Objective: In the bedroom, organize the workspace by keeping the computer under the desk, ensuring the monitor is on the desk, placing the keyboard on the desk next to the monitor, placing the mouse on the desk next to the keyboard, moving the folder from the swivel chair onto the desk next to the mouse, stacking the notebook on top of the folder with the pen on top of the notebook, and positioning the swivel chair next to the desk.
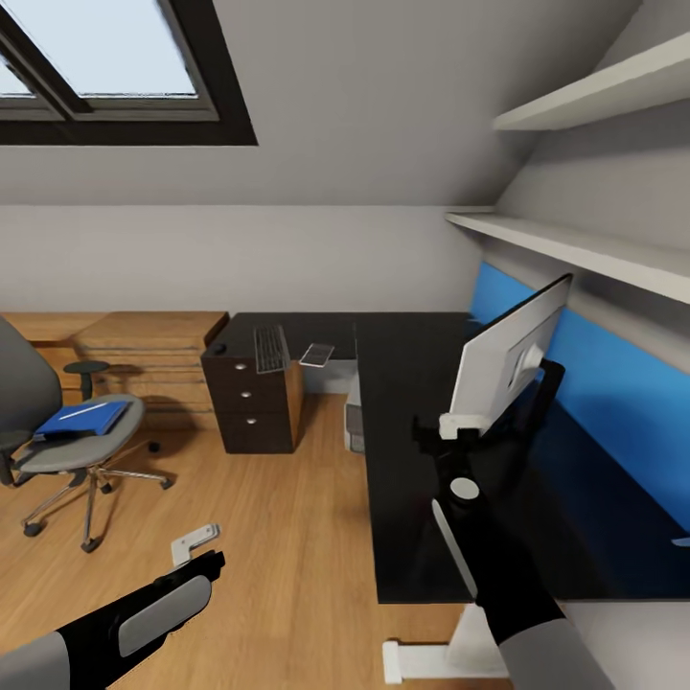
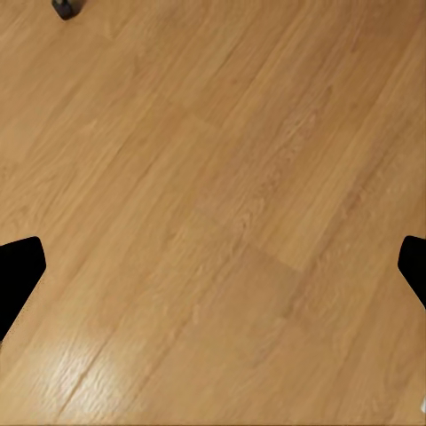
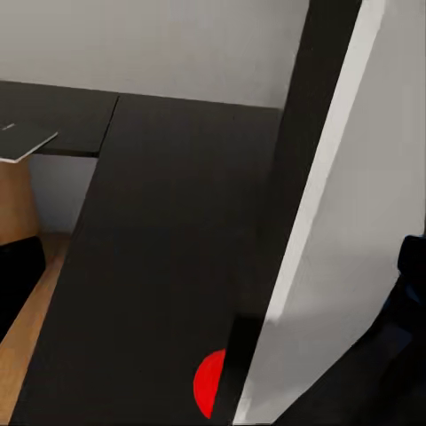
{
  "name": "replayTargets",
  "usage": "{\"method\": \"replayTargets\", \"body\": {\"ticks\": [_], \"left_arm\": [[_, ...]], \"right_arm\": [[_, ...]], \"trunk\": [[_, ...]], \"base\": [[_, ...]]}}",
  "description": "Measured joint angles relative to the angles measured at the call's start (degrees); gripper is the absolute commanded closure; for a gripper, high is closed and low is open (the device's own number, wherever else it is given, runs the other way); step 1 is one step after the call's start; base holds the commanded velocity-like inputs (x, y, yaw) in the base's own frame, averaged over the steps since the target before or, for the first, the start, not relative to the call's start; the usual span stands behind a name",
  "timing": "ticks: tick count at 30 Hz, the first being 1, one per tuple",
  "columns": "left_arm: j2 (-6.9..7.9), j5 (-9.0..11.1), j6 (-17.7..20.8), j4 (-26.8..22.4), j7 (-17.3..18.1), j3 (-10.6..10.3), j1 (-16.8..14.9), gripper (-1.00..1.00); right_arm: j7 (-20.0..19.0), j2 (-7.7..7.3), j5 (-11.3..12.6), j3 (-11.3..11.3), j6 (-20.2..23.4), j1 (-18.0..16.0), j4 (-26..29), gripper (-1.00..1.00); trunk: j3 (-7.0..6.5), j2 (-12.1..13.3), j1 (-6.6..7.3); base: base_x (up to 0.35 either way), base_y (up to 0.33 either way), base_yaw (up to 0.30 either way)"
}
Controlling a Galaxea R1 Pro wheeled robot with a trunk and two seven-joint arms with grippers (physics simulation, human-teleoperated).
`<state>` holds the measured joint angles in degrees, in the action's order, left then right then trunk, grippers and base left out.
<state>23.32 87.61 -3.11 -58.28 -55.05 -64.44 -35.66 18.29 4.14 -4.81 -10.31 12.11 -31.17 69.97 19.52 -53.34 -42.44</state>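
The monitor [image 1: 508,359] stands on the black desk [image 1: 412,537], its white back toward me. My right gripper [image 1: 458,428] is open at its lower corner, the screen edge [image 3: 306,222] between the fingers. On the desk's far wing lie the keyboard [image 1: 271,349], the mouse [image 1: 219,349] and the notebook [image 1: 317,355]. Under the desk stands the grey computer [image 1: 355,414]. The blue folder [image 1: 81,419] rests on the swivel chair [image 1: 91,450] at the left, a thin light stick lying on it. Over the floor, my left gripper [image 1: 196,551] is open and holds nothing.
Dark drawers [image 1: 251,402] sit under the desk's far end, beside a low light-wood shelving unit [image 1: 144,345]. Wall shelves [image 1: 575,249] and a blue panel [image 1: 613,383] run behind the monitor. The desk's white foot [image 1: 441,656] is close below. Wooden floor [image 2: 213,213] spreads between chair and desk.
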Motion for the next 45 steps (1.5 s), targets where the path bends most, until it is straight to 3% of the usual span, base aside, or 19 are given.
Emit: {"method": "replayTargets", "body": {"ticks": [18,28,39,45], "left_arm": [[0.00,0.0,0.0,0.0,0.1,0.0,0.0,-1.00],[-0.15,0.1,0.0,0.0,0.0,-0.1,0.0,-1.00],[-1.35,0.1,0.0,0.0,-0.1,-0.1,0.0,-1.00],[-1.40,0.1,0.0,0.0,-0.1,-0.1,0.0,-1.00]], "right_arm": [[10.4,0.16,-0.9,-0.8,-0.7,0.2,-0.6,-1.00],[11.1,0.16,-0.9,-0.8,-0.5,0.2,-0.7,-1.00],[12.5,0.16,-0.9,-0.5,-0.2,0.2,-0.8,-1.00],[16.2,0.16,-0.8,-0.2,0.0,0.1,-0.8,-1.00]], "trunk": [[0.00,0.0,-0.01],[0.00,0.0,-0.01],[0.00,0.0,-0.02],[0.00,0.0,-0.02]], "base": [[0.048,0.015,0.000],[0.136,0.000,0.000],[0.084,0.000,0.000],[0.002,0.000,0.000]]}}
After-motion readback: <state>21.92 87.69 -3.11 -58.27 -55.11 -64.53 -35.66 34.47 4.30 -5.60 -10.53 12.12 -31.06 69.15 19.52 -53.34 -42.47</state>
